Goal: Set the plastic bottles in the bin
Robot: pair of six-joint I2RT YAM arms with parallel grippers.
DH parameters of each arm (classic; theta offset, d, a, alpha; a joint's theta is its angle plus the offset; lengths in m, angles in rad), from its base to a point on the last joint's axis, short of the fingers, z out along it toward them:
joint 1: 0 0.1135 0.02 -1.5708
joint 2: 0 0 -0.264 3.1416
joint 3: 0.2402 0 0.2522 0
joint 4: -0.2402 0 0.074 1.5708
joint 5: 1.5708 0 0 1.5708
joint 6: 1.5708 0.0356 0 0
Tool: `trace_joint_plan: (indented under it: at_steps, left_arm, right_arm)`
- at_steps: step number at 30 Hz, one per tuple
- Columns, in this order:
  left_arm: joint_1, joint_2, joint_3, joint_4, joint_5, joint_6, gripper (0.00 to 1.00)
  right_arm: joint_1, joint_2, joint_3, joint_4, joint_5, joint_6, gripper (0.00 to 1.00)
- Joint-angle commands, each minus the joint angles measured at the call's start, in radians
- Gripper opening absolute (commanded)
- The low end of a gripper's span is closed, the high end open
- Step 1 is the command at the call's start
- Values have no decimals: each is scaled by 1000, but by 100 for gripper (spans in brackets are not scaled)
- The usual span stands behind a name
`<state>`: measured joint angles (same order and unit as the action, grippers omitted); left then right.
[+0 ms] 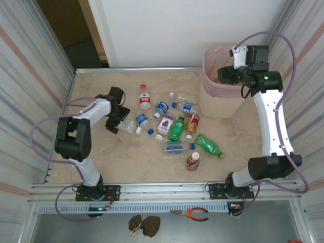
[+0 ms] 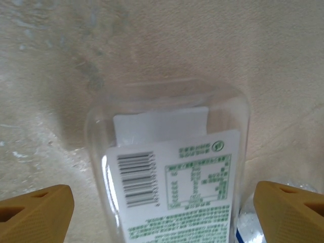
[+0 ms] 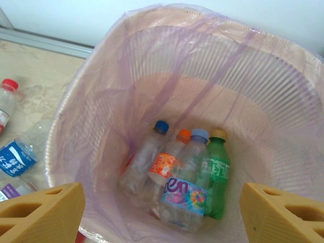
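Several plastic bottles lie scattered mid-table, among them a red-capped clear one [image 1: 145, 97], a green one [image 1: 208, 145] and a brown one [image 1: 193, 161]. My left gripper [image 1: 118, 121] is low at the left edge of the heap. It is open, and its yellow fingers [image 2: 35, 212] straddle a clear bottle with a white, green-printed label [image 2: 172, 177] without touching it. My right gripper [image 1: 228, 76] hangs open and empty over the bin [image 1: 223, 104]. Several bottles [image 3: 195, 195] lie at the bottom of the pink-lined bin [image 3: 152, 61], with blue, orange and yellow caps.
Corrugated walls close both sides and a white wall stands at the back. A metal rail [image 1: 162, 190] runs along the near edge. Below it lie orange-handled pliers [image 1: 190, 214] and a brown object [image 1: 143, 225]. A blue-labelled bottle [image 3: 15, 158] lies just left of the bin.
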<state>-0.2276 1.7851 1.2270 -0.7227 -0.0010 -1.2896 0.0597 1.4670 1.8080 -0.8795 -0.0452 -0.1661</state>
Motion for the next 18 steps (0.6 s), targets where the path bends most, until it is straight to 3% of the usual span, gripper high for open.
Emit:
trace_joint_plan:
  at_steps: [1,18]
  left_arm:
    - [17,33,49,-4,-14,-26,91]
    - [66,94,74,17,-17,-33,76]
  right_arm:
    - [6,-39,-8,-3,6,4,79]
    - [13,-69,-42,2,18,1,79]
